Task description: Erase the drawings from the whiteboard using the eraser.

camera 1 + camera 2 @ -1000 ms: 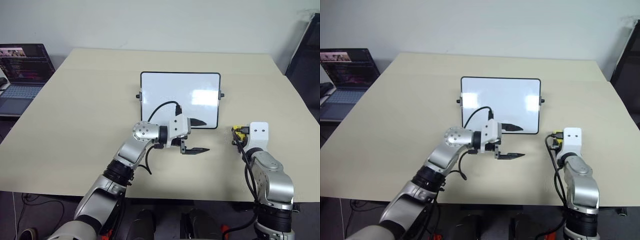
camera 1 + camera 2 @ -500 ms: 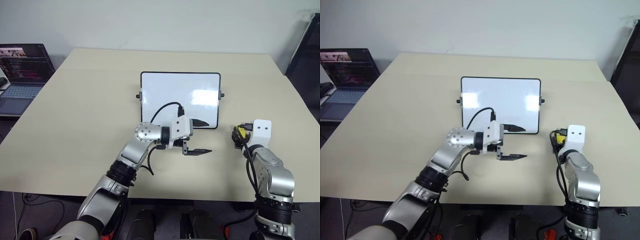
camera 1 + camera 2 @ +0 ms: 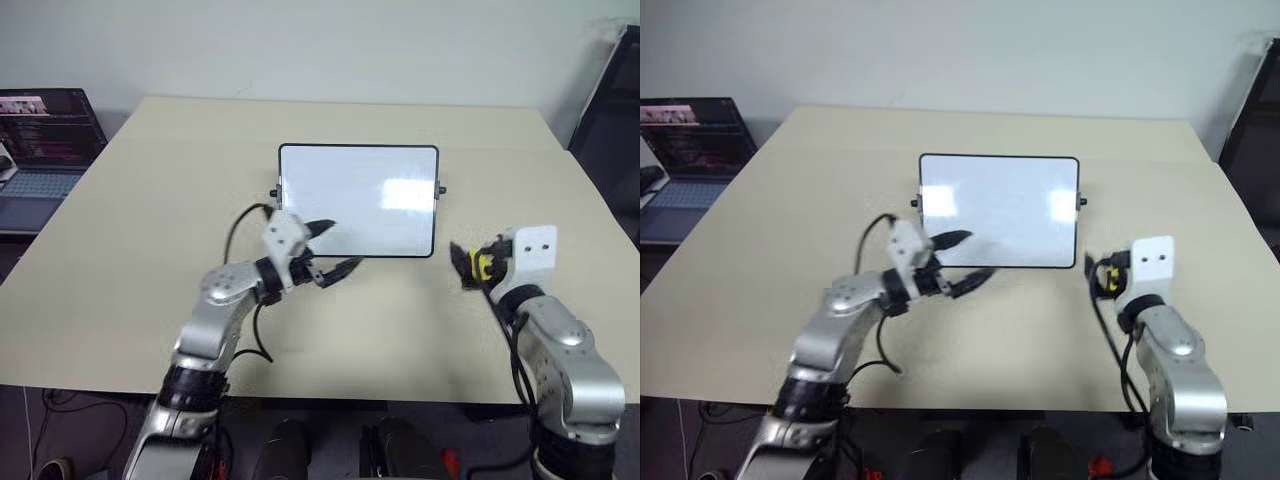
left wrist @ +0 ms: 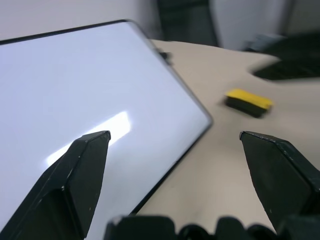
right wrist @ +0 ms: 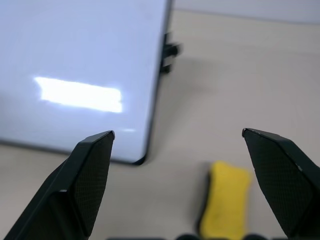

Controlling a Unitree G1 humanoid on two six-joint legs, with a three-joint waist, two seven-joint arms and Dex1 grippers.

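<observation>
Centrally on a beige table [image 3: 150,200] lay the whiteboard [image 3: 358,200], its glossy white face showing only glare, with no pen marks readable. The eraser [image 5: 226,202], a small yellow block, rested on the tabletop just beside the board's near right corner, not touching it. The right gripper [image 5: 200,187] hovered above the eraser with both black fingers spread wide, holding nothing. The left gripper [image 3: 328,248] hung over the board's near left corner, fingers also spread apart and empty. Nothing lay between either gripper and the board. An open laptop [image 3: 45,150] sat off the table's far left edge, against a pale wall.
</observation>
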